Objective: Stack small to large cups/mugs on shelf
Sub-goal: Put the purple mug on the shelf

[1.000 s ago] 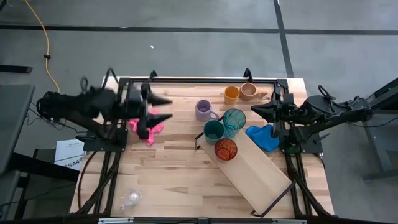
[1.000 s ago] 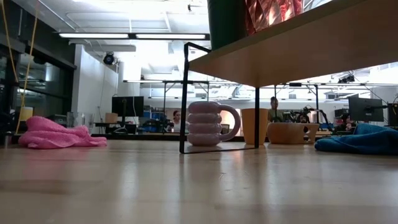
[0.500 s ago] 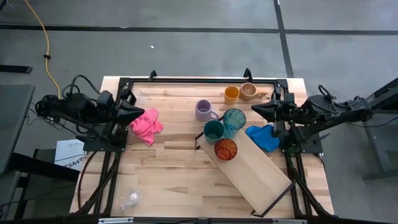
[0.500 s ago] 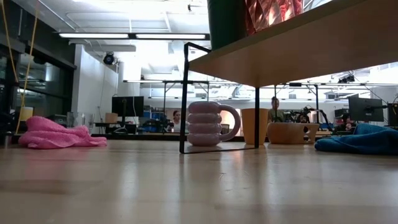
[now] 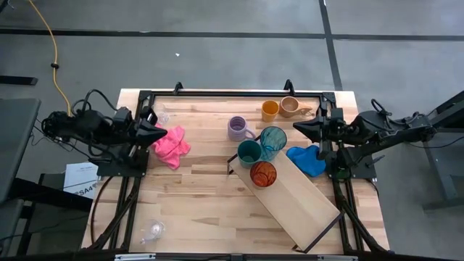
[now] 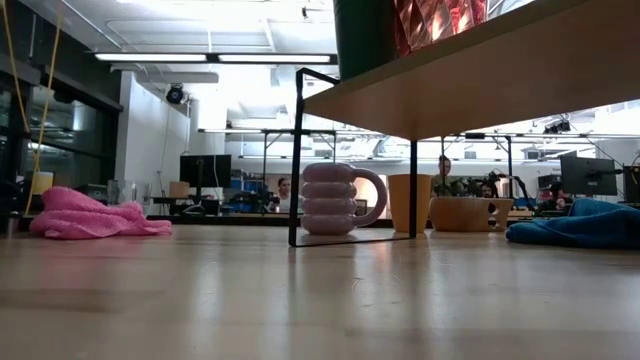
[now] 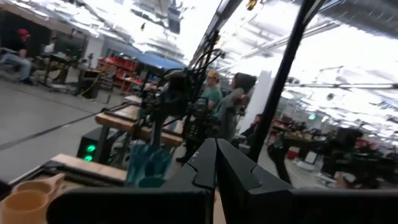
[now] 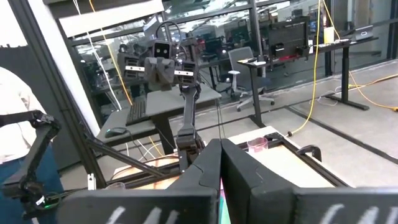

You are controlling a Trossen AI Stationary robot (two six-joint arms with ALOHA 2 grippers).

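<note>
The shelf (image 5: 301, 199) lies slantwise on the table's right half. A green cup (image 5: 249, 153) and an orange-red glass (image 5: 263, 174) stand on its far end, and a teal tumbler (image 5: 272, 139) stands at that end. The purple mug (image 5: 238, 128), an orange cup (image 5: 270, 110) and a tan mug (image 5: 290, 106) stand on the tabletop beyond it. A clear glass (image 5: 152, 232) lies at the near left. My left gripper (image 5: 162, 135) hangs shut at the table's left edge, beside the pink cloth (image 5: 172, 145). My right gripper (image 5: 297, 128) hangs shut at the right edge, above the blue cloth (image 5: 306, 159).
A black frame (image 5: 232, 93) runs round the whole table, and both arms are mounted on its sides. In the low view the shelf's underside (image 6: 480, 85) stands on thin black legs above the purple mug (image 6: 335, 198). Bare wood lies at the near left and middle.
My left gripper has drawn back from over the pink cloth toward the table's left edge, sinking a little, and has shut its open fingers. The pink cloth now lies fully in view. My right arm has kept still.
</note>
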